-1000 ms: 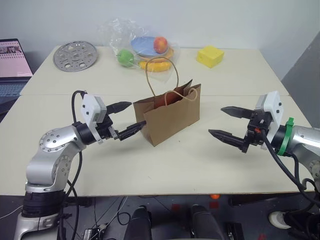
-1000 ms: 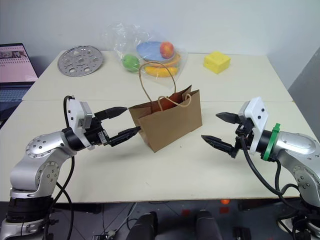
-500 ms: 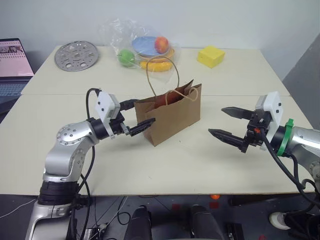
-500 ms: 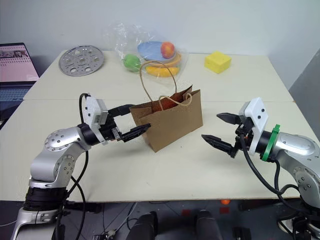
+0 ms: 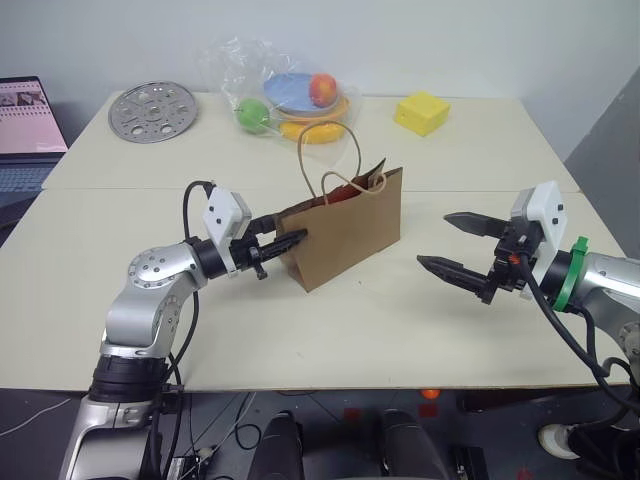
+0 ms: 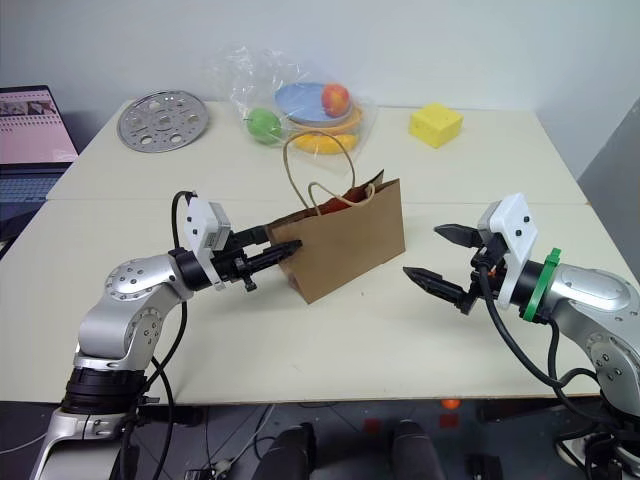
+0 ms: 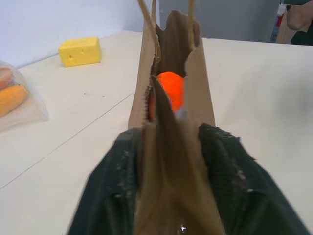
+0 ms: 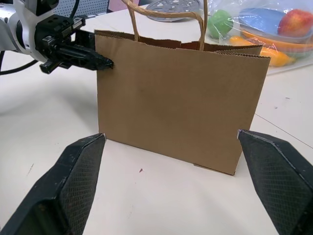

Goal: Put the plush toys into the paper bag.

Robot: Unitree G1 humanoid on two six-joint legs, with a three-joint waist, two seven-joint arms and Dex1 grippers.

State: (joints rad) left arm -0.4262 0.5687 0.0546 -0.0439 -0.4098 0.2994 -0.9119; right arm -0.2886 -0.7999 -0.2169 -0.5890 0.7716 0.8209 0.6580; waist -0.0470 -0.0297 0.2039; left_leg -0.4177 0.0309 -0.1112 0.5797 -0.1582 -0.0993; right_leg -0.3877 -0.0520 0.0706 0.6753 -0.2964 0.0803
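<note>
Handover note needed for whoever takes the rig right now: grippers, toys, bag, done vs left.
Left gripper: shut on the paper bag, pinching its side fold at the top edge.
Right gripper: open, empty, hanging above the table to the bag's other side, apart from it.
Bag stands upright mid-table, handles up.
Orange plush, likely the carrot, sits inside the bag.
The second toy can't be seen; it may lie deeper in the bag, so confirm.
Left: check the bag for both toys, then release the edge.
</note>
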